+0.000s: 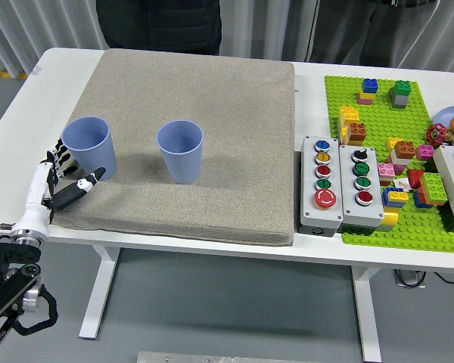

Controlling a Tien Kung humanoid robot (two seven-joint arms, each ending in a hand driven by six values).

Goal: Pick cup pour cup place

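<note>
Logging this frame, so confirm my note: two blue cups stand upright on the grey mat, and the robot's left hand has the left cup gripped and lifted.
Not quite. In the head view the left hand is open beside the left cup, which stands on the grey mat, neither gripped nor lifted. The other cup stands upright too.
</note>
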